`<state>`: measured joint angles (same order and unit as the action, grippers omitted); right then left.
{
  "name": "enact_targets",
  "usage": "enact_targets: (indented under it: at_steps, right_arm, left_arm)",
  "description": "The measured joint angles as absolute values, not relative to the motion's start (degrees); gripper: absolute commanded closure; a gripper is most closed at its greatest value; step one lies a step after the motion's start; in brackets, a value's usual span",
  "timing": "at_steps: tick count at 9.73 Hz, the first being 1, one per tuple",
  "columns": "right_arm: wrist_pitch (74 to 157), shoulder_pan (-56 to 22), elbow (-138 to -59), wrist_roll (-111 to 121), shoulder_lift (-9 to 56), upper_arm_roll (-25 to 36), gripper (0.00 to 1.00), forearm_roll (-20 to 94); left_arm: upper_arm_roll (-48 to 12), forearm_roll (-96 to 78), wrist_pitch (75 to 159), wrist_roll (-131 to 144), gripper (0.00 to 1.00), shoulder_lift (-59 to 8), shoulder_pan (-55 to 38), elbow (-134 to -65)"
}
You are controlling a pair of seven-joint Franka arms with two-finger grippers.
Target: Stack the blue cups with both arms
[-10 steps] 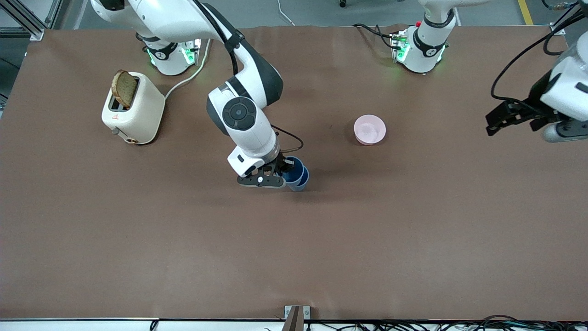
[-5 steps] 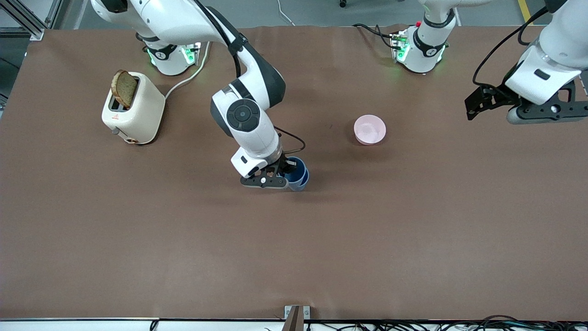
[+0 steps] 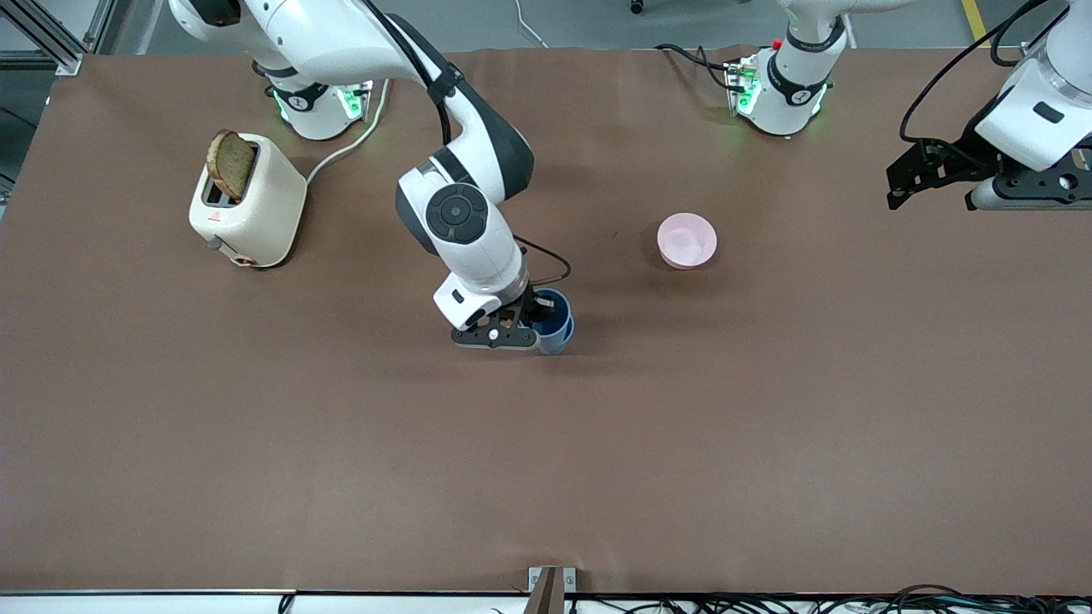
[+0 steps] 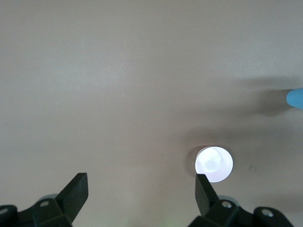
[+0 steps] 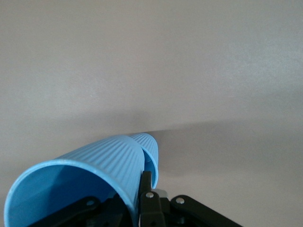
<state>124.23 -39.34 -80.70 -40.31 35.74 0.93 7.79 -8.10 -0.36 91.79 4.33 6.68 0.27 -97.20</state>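
Observation:
Two blue cups stand near the middle of the table, nearer the front camera than the pink bowl. The upper blue cup (image 3: 550, 312) sits tilted inside the lower blue cup (image 3: 559, 343). My right gripper (image 3: 531, 322) is shut on the upper cup's wall. In the right wrist view the upper cup (image 5: 90, 165) fills the foreground, with my right gripper (image 5: 137, 201) pinching its rim. The lower cup (image 5: 152, 147) shows just past it. My left gripper (image 3: 906, 177) is open and empty, up over the left arm's end of the table. It also shows in the left wrist view (image 4: 140, 191).
A pale pink bowl (image 3: 687, 240) sits between the cups and the left arm's base, also in the left wrist view (image 4: 214, 164). A cream toaster (image 3: 247, 205) holding a bread slice stands at the right arm's end, with its cable running to that base.
My left arm has shifted a little away from the front camera, still at its own end of the table. My right gripper has shifted slightly with the upper cup over the lower one.

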Motion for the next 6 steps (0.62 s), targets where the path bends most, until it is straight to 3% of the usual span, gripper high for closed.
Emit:
enact_targets:
  at_steps: [6]
  right_arm:
    - [122.0, -40.3, -81.2, -41.6, 35.2, 0.9, 0.97, 7.8]
  left_arm:
    - [-7.8, -0.3, 91.8, 4.0, 0.0, 6.6, 0.4, -97.2]
